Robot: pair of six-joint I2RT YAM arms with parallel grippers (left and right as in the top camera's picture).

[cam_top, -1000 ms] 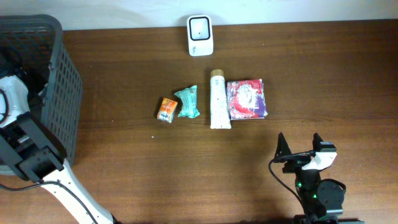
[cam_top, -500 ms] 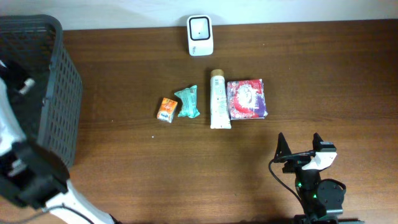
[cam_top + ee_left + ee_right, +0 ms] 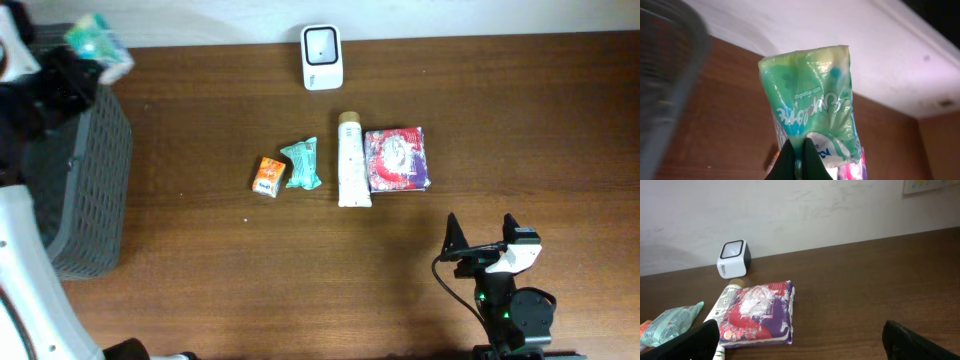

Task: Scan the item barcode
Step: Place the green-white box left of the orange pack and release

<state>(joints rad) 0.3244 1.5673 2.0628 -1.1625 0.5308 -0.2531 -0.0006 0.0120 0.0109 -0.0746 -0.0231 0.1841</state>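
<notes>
Green packet [image 3: 812,105]: in the air over the table's far-left corner, above the basket [image 3: 95,190], pinched by one thin edge in the clenched left gripper [image 3: 799,159]. Risk: the slack film may slip or swing on the carry to the table, leaving the barcode turned away. Right gripper [image 3: 481,233] spread wide, empty, near edge.

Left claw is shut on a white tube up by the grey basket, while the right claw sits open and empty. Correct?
No. The left wrist view shows the left claw shut on a green packet, not the white tube, which lies on the table. The rest holds: it is up by the grey basket, and the right claw is open and empty.
</notes>
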